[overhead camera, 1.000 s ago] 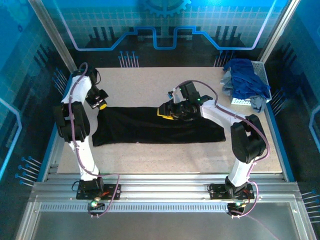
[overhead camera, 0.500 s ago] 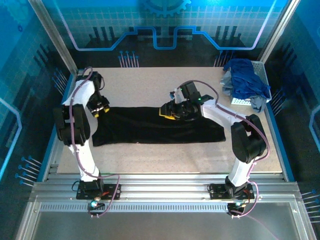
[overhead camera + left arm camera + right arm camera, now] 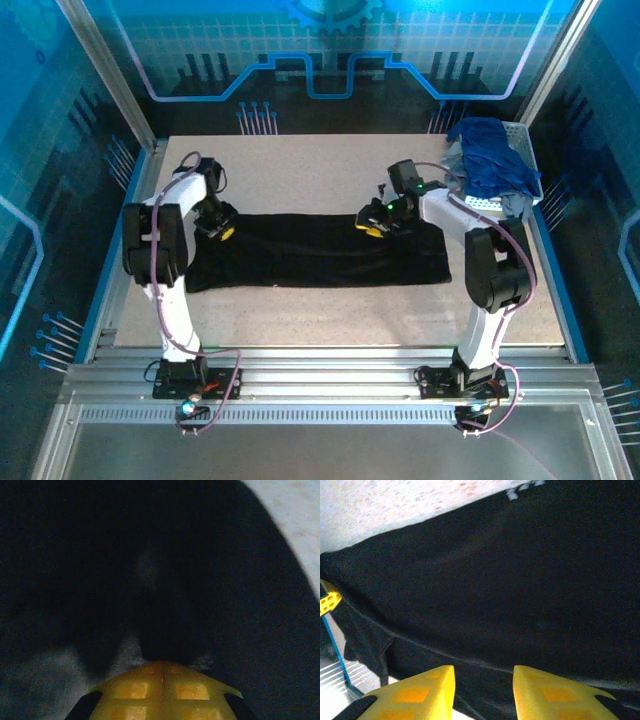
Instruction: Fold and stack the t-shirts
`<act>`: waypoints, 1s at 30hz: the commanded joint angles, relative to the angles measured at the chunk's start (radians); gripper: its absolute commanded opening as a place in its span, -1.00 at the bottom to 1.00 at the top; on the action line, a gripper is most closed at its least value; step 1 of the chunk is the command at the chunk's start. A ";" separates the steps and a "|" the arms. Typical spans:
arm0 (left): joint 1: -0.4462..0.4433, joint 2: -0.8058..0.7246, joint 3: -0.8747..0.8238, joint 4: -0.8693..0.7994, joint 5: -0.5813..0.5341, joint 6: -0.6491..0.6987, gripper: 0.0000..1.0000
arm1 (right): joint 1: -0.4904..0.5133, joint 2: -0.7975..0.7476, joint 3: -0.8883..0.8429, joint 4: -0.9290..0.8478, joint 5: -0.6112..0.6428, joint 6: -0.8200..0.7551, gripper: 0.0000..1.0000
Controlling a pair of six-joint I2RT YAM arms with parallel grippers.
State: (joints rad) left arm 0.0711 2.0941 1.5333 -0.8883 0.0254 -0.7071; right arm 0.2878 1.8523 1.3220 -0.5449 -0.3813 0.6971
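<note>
Black t-shirt (image 3: 320,255) lies flat; my left hand (image 3: 222,232) at its nine o'clock is closed, maybe pinching cloth; right hand (image 3: 372,227) at two o'clock parted, empty.

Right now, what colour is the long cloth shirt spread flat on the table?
Black. The long cloth shirt shows best in the top external view.

Table (image 3: 300,170): speckled beige-grey top, also seen top R in L wrist view (image 3: 300,530) and top L in R wrist view (image 3: 395,505). Blue trim (image 3: 562,295) runs along its side edges. White plastic mesh basket (image 3: 482,203) sits at far R corner of table. Aluminium rails (image 3: 330,385) cross the near edge, w/ a plain metal sheet (image 3: 330,450) just in front. Backdrop panel (image 3: 330,40): blue, grid pattern, glowing line and gear motif. Slanted frame posts (image 3: 110,75) at L and R.
</note>
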 commanded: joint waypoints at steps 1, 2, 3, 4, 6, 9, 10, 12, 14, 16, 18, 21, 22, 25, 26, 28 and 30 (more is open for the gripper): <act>0.015 0.069 0.085 0.064 0.080 0.031 -1.00 | -0.021 -0.002 0.024 -0.079 0.035 -0.022 -0.25; 0.015 0.081 0.098 0.074 0.089 0.035 -1.00 | -0.027 -0.004 0.022 -0.084 0.039 -0.022 -0.25; 0.016 0.091 0.109 0.082 0.096 0.038 -1.00 | -0.034 -0.007 0.019 -0.089 0.044 -0.022 -0.26; 0.015 0.090 0.116 0.084 0.093 0.039 -0.99 | -0.041 -0.009 0.018 -0.094 0.050 -0.024 -0.26; 0.013 0.062 0.109 0.088 0.074 0.039 -0.86 | -0.056 -0.014 0.018 -0.104 0.068 -0.033 -0.26; -0.019 -0.048 0.069 0.067 0.001 0.042 -0.34 | -0.093 -0.007 0.032 -0.126 0.105 -0.061 -0.26; -0.038 -0.097 0.046 0.056 -0.025 0.031 -0.25 | -0.108 0.001 0.046 -0.143 0.124 -0.074 -0.26; -0.083 -0.185 -0.025 0.063 -0.013 -0.036 -0.24 | -0.130 0.028 0.089 -0.205 0.181 -0.101 -0.25; -0.141 -0.239 -0.097 0.078 0.040 -0.129 -0.29 | -0.152 0.071 0.144 -0.267 0.226 -0.128 -0.25; -0.181 -0.257 -0.171 0.115 0.095 -0.247 -0.34 | -0.171 0.134 0.212 -0.332 0.261 -0.154 -0.25; -0.198 -0.244 -0.226 0.184 0.121 -0.345 -0.41 | -0.184 0.186 0.254 -0.367 0.281 -0.166 -0.25; -0.198 -0.165 -0.205 0.219 0.115 -0.399 -0.48 | -0.194 0.243 0.296 -0.410 0.278 -0.169 -0.24; -0.199 -0.125 -0.168 0.205 0.106 -0.397 -0.50 | -0.194 0.260 0.306 -0.426 0.276 -0.169 -0.24; -0.198 -0.007 -0.045 0.186 0.110 -0.377 -0.53 | -0.192 0.281 0.299 -0.456 0.273 -0.156 -0.23; -0.198 0.029 -0.002 0.178 0.119 -0.366 -0.54 | -0.192 0.278 0.287 -0.462 0.277 -0.150 -0.23; -0.200 0.127 0.108 0.174 0.146 -0.332 -0.54 | -0.190 0.260 0.246 -0.466 0.286 -0.137 -0.21; -0.203 0.217 0.223 0.181 0.179 -0.299 -0.54 | -0.184 0.233 0.198 -0.460 0.291 -0.119 -0.20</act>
State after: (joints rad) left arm -0.1261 2.1921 1.6619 -0.7418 0.1543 -1.0401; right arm 0.0978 2.1201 1.5688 -0.9398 -0.1085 0.5583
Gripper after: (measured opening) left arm 0.230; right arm 0.395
